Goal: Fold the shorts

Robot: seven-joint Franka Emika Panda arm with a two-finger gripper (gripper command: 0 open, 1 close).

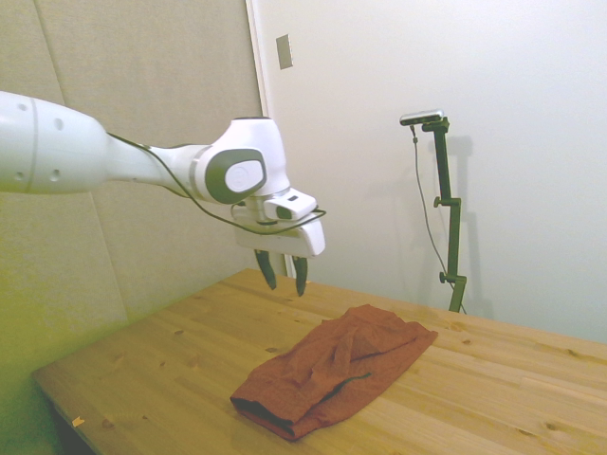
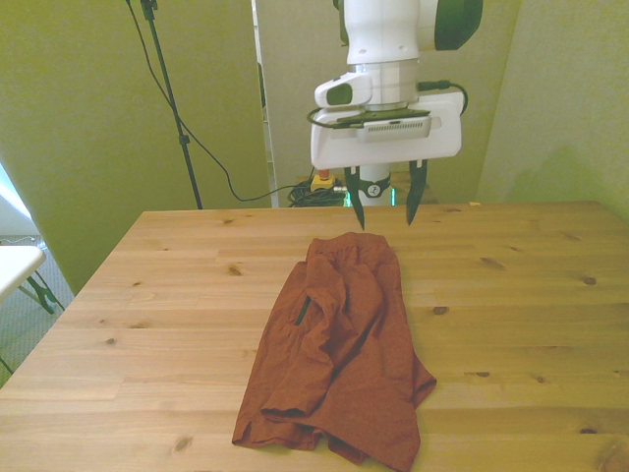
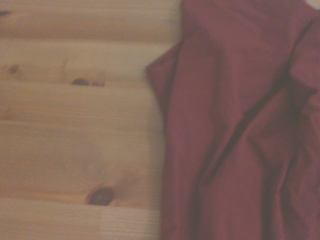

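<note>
**Shorts lie folded over, fingers spread above them**

We see the wooden tabletop (image 2: 511, 295) filling the lower part of both wide views, with knots dotted along its planks. On it, near the middle, lie the shorts (image 2: 339, 354), rust-orange and rumpled, doubled over lengthwise into a long narrow heap that runs from mid-table toward the near edge in the front view. In the side view the shorts (image 1: 332, 368) show a dark hem at the nearer end. A thin dark pocket line shows on the side toward the front view's left. The white arm (image 1: 57, 150) reaches in high above the wood, and its gripper (image 2: 384, 209) hangs well clear of the cloth, over the far end of the shorts, pointing down. The two dark fingers (image 1: 300, 275) stand apart and hold nothing. The wrist view is soft, yet we make out what seems a creased edge of the shorts (image 3: 240, 130) beside bare planks.
</note>
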